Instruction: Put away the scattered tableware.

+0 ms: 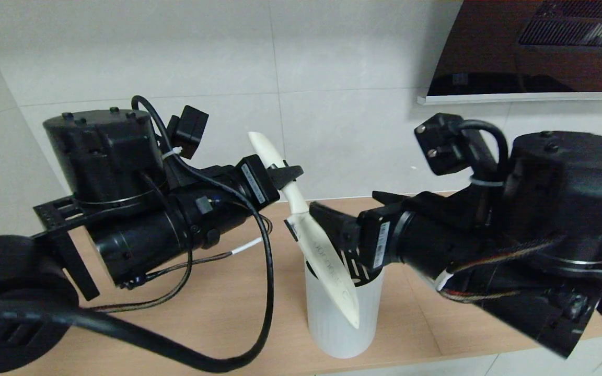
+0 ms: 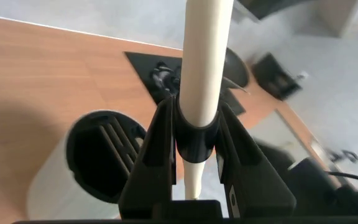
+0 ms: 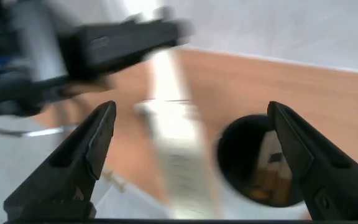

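Head view: a white ribbed holder point(image 1: 340, 324) is standing on the wooden counter point(image 1: 217, 308), and the white knife point(image 1: 306, 224) is slanting across its front, tip down, not inside it. My left gripper point(image 1: 289, 180) is clamping the knife's handle. My right gripper point(image 1: 345, 202) is hanging with its fingers spread just beside the blade, over the holder's mouth. A dark range hood point(image 1: 531, 52) is hanging on the tiled wall behind. Left wrist view: my left gripper point(image 2: 194, 134) is squeezing the pale handle point(image 2: 207, 62), and the holder point(image 2: 45, 180) is sitting off to one side with dark slats inside that I cannot identify. Right wrist view: my right gripper point(image 3: 191, 109) is gaping wide with the blurred knife point(image 3: 179, 155) between its fingers, untouched, and the holder point(image 3: 219, 155) is showing something pale in its dark interior.
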Motion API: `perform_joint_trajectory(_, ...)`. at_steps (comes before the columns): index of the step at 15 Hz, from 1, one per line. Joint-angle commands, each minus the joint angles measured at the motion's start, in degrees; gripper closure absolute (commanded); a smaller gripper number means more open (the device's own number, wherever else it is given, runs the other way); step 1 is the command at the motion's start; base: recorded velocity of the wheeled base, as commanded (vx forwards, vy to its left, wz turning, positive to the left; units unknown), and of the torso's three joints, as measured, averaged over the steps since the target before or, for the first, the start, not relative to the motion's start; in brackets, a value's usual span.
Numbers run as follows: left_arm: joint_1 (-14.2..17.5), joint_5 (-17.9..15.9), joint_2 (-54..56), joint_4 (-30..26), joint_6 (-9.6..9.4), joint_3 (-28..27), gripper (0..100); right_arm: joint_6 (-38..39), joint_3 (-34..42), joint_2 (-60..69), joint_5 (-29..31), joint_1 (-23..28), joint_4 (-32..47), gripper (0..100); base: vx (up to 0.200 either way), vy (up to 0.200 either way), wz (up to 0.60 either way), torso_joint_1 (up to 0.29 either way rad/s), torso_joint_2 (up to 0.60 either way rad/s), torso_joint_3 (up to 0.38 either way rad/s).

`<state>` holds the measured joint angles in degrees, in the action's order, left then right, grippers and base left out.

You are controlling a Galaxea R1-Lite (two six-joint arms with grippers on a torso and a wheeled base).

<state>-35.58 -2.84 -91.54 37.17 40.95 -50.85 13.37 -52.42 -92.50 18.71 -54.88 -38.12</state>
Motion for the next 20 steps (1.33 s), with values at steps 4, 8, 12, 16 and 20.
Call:
perform_joint_trajectory(4, -0.4, 12.5, -1.0, -26.2, -11.59, -25.6, 100, 0.1, 1.8, 13.0, -10.1, 17.6, 9.5, 0, 0.000, 0.000, 0.00, 0.000, 0.00, 0.000)
perform_joint_trajectory(8, -5.4, 28.8, -4.8, -23.2, -15.72, -23.9, 100, 0.1, 1.7, 12.6, -11.0, 19.0, 9.8, 0, 0.000, 0.000, 0.00, 0.000, 0.00, 0.000)
perform_joint_trajectory(12, -8.8, 38.3, -7.7, -13.3, -21.52, -22.7, 100, -0.1, 1.8, 11.5, -10.9, 18.9, 9.7, 0, 0.000, 0.000, 0.00, 0.000, 0.00, 0.000)
perform_joint_trajectory(16, -12.2, 44.1, -11.7, 2.4, -31.54, -17.6, 100, -0.1, 1.8, 10.9, -10.9, 18.9, 9.6, 0, 0.000, 0.000, 0.00, 0.000, 0.00, 0.000)
perform_joint_trajectory(20, -13.5, 48.4, -15.7, 9.9, -35.76, -17.1, 100, -0.1, 2.0, 10.8, -10.9, 18.9, 9.6, 0, 0.000, 0.000, 0.00, 0.000, 0.00, 0.000)
